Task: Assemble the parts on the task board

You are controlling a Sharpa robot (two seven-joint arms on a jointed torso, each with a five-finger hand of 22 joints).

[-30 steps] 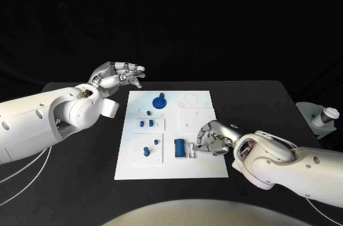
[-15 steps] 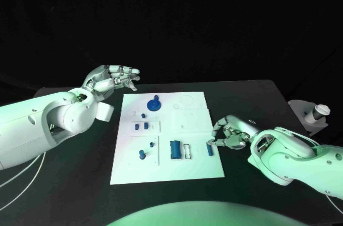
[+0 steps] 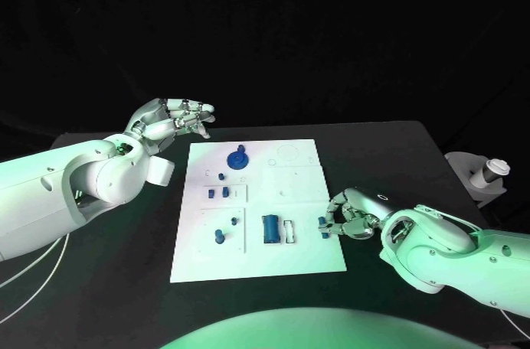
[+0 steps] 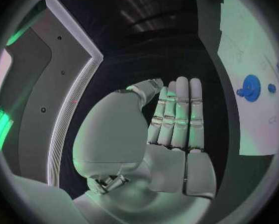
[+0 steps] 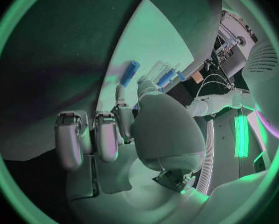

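On the black table (image 3: 397, 146), one white task board (image 3: 265, 211) carrying several blue parts.
Left hand (image 3: 171, 119) hovers beyond the board's far-left corner, fingers curled, holding nothing; right hand (image 3: 351, 213) reaches around a small blue peg (image 3: 324, 226) at the board's right edge.

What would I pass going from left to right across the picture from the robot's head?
Left hand → near-left blue part on the task board → blue cylinder part → small blue part at the right hand → white stand at the table's right edge.
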